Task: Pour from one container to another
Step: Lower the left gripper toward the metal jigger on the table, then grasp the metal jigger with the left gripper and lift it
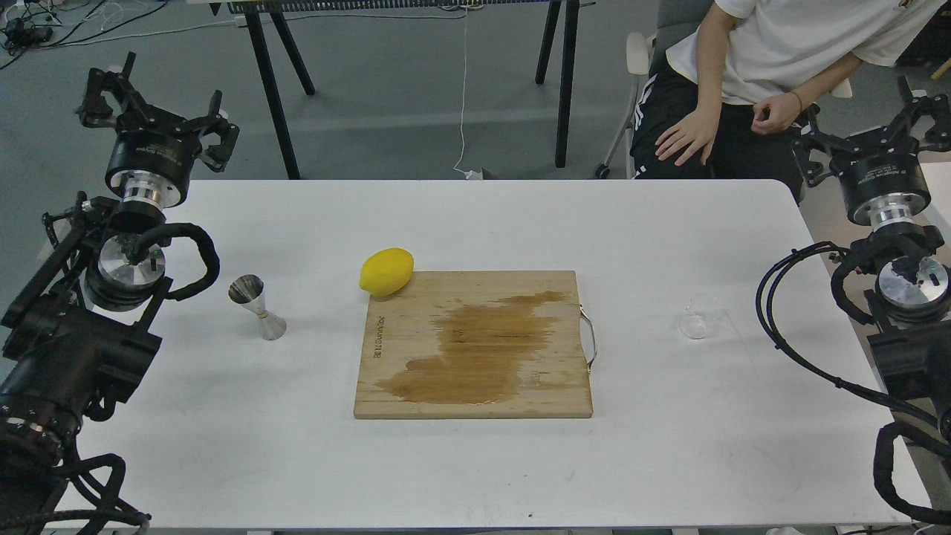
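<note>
Head view: white worktop [475,461] with a wooden board [475,345] at centre, darkened by a wide wet stain, metal handle on its right edge. Lemon [386,272] at the board's far left corner, touching or overlapping it.

Jigger [257,307] upright on the worktop left of the board, apart from it, open cone tilted slightly toward the camera. Well nearer than the left hand [152,111] and to its right; no contact. Left hand raised beyond the worktop's far left corner, fingers spread wide, holding nothing.

Glass cup [700,316] on the worktop right of the board, just past the handle, nearly invisible against the white surface; whether upright or on its side cannot be told. Lies to the left of the right hand [865,134] and much nearer the camera, well apart. Right hand raised off the worktop's far right corner, fingers parted wide, empty.

Cup and jigger on opposite sides of the board, far from each other.

Seated person [750,82] in white shirt beyond the far right edge.
</note>
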Tool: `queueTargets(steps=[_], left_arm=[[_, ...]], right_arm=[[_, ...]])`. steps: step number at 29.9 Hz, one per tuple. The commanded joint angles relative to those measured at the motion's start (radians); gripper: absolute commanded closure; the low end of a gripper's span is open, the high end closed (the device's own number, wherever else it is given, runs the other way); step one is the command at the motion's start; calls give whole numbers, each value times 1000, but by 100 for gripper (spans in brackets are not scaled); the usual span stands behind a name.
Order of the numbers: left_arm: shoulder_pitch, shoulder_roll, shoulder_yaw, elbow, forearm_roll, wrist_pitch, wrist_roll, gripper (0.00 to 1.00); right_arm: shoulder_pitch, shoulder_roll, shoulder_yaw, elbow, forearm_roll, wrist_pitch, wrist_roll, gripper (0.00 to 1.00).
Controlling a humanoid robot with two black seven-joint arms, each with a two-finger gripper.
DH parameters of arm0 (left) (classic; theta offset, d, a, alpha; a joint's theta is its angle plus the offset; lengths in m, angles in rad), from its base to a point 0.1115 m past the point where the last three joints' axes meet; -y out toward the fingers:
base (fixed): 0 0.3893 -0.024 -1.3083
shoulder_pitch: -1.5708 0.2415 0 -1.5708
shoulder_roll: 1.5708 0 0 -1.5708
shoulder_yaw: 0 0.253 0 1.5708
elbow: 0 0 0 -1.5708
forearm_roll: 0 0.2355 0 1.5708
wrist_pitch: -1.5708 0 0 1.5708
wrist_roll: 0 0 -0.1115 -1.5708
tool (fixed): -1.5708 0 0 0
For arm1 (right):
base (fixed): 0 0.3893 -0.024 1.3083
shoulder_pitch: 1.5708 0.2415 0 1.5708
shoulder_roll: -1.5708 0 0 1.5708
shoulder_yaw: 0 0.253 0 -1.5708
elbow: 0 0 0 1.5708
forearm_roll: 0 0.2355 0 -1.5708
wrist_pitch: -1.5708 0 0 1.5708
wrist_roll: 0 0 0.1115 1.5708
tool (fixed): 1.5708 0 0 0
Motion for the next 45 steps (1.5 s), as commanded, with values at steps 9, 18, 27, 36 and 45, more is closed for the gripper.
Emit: queueTargets(steps=[9, 18, 27, 36, 45], left_arm=[[24, -2, 2, -76, 1, 7, 6, 0], [274, 314, 173, -556, 265, 96, -14, 0], [548, 509, 170, -860, 814, 308, -54, 1], [746, 475, 184, -755, 1569, 473, -72, 4], [678, 320, 210, -493, 1985, 535, 50, 10]], right_arm=[[-12, -12, -4, 3, -1, 0, 1, 0], [-113, -50, 1, 145, 0, 0, 1, 0], [-149, -49, -2, 185, -1, 0, 1, 0], [-149, -49, -2, 182, -5, 0, 1, 0], [-149, -43, -24, 179, -5, 0, 1, 0]])
